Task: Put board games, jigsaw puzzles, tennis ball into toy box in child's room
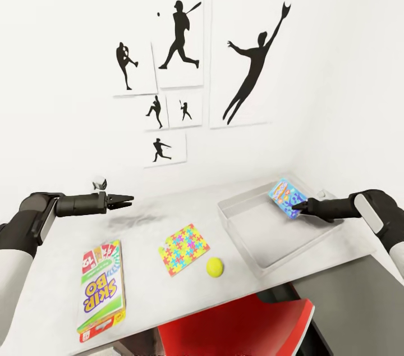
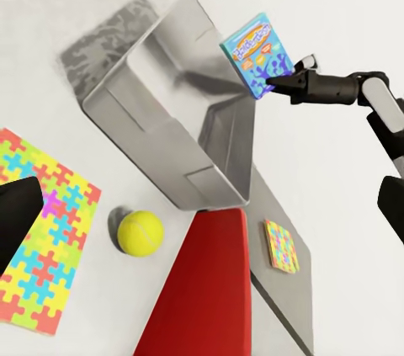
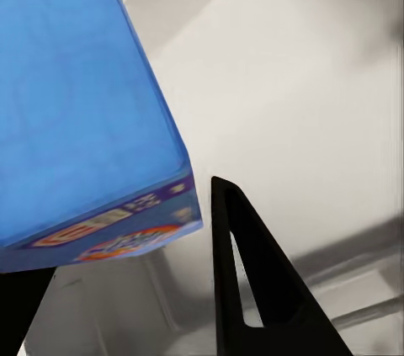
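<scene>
right pincer (image 1: 295, 209) grips a blue board game (image 1: 286, 196) above the toy box (image 1: 264, 255) on the white table (image 1: 50, 266); left pincer (image 1: 127, 199) empty, wide open.

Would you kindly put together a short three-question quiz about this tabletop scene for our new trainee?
1. True or false: the right gripper holds the blue box over the toy box.
2. Multiple choice: what lies between the puzzle and the toy box on the table? A) a red cup B) the tennis ball C) a spoon
3. Fill in: the board game nearest the left gripper reads SKIP-____.

Key: 1 true. 2 B. 3 BO.
</scene>
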`<state>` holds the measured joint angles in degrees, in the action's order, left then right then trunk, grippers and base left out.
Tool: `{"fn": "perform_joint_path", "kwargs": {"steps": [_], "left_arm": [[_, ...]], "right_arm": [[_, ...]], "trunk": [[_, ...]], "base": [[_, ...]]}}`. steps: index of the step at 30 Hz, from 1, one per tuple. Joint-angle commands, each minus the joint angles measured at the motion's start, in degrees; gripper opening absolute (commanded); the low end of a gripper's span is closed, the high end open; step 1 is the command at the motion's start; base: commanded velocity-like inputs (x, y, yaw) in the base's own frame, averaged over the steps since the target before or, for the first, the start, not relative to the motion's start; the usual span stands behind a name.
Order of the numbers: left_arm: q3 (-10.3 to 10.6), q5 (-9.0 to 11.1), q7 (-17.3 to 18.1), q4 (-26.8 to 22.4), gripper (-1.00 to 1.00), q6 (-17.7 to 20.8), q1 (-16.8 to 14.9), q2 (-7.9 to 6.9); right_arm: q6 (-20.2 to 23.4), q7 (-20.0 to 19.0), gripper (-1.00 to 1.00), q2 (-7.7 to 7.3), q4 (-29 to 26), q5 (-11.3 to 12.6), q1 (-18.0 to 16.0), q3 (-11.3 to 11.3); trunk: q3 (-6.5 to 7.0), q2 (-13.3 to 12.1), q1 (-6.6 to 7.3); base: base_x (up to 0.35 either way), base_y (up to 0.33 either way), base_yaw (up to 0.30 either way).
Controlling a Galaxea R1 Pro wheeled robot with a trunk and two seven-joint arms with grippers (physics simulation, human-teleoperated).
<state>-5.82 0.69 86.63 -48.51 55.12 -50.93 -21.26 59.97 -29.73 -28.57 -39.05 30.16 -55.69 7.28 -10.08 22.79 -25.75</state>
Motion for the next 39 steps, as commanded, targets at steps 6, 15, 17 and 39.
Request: {"fn": "perform_joint_path", "kwargs": {"steps": [6, 15, 17, 39], "left_arm": [[0.02, 0.01, 0.2, -0.01, 1.0, 0.66, -0.05, -0.01], [0.01, 0.01, 0.2, -0.01, 1.0, 0.67, -0.05, -0.01], [0.01, 0.01, 0.2, -0.01, 1.0, 0.68, -0.05, -0.01], [-0.15, 0.01, 0.2, -0.01, 1.0, 0.68, -0.05, -0.09]], "right_arm": [[0.03, 0.21, -1.0, -0.41, 1.09, -0.44, -0.11, 0.27], [0.03, 2.28, -1.0, -0.23, 1.25, -0.45, -0.19, 0.21], [0.03, 2.43, -1.0, -0.14, 1.26, -0.45, -0.2, 0.2], [0.03, 6.63, -1.0, 0.05, 1.61, -0.37, -1.51, 0.15]], "trunk": [[-0.69, 0.13, -0.03], [-1.54, 0.13, -0.03], [-1.73, 0.13, -0.03], [-3.73, 0.13, -0.03]], "base": [[0.0, 0.0, 0.0], [0.0, 0.0, 0.0], [0.0, 0.0, 0.0], [0.0, 0.0, 0.0]]}}
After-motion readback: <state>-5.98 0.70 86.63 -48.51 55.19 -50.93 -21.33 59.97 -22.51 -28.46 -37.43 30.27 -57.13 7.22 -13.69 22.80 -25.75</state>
